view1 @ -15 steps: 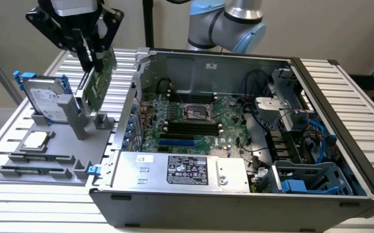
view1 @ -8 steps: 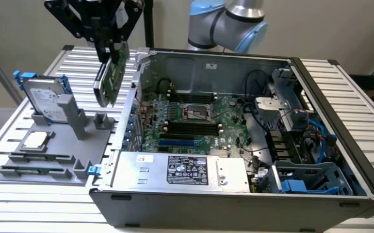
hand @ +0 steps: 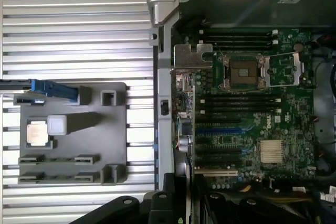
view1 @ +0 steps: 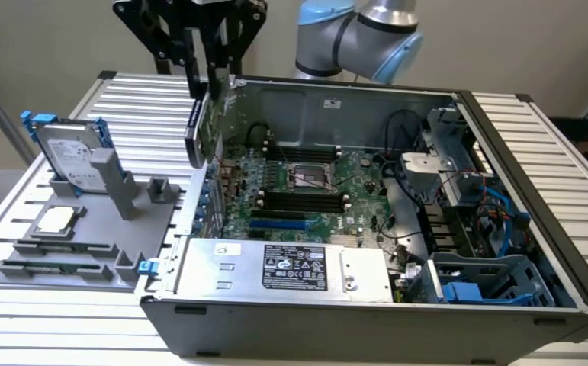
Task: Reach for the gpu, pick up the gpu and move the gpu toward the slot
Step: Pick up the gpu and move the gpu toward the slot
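Here, gripper (view1: 210,76) holding gpu (view1: 200,130) (edge-on), above motherboard (view1: 304,191), hard drive (view1: 70,156) aside

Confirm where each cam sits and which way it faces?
Exterior view: off the arm, raised, angled down into the open case; shows the arm and the gripper holding the gpu.
Wrist view: on the wrist, looking straight down over the case wall; the gripper's black body shows.
Shared: motherboard, grey parts holder, processor chip.
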Controlling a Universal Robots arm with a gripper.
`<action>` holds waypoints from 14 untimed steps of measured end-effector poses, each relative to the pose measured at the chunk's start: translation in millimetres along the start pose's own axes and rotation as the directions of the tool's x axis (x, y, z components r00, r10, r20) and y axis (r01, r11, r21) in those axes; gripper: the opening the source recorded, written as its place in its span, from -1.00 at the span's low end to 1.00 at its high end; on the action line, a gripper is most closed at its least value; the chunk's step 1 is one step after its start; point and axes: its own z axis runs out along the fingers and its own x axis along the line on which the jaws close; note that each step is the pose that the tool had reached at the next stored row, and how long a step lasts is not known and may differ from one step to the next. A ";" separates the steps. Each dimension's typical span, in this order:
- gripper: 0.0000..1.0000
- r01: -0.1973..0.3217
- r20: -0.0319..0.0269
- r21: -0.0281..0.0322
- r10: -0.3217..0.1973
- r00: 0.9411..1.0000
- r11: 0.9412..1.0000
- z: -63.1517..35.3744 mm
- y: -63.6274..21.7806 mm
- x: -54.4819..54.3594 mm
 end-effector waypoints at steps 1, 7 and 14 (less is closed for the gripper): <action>-0.48 0.000 0.000 0.000 0.000 1.000 1.000 0.2 0.1 -4.6; -0.48 0.000 -0.003 0.000 0.000 1.000 1.000 0.8 1.5 -31.8; -0.48 0.000 -0.009 0.000 0.000 1.000 1.000 3.0 3.5 -63.6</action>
